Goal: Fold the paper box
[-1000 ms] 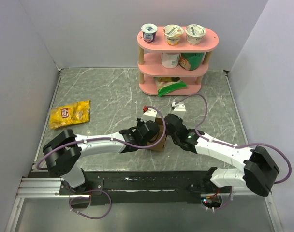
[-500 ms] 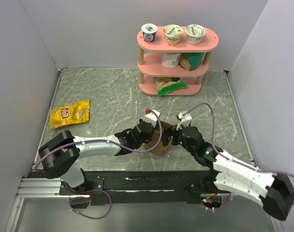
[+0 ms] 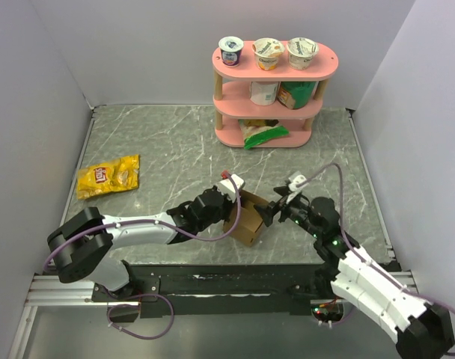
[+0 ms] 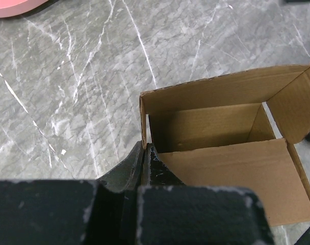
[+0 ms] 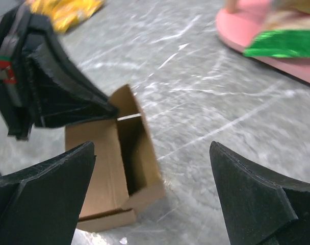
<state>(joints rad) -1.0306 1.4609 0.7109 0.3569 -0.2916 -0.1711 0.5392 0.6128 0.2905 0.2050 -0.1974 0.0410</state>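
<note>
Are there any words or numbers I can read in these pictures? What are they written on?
No text here can be read for sure.
Yellow snack bag: red logo patch, too small to read.
Left cup, middle cup and right cup on top of the pink shelf: printed lids, too small to read.
Green bag on the bottom shelf: print too blurred.
Paper box: plain brown, no writing visible.
</note>
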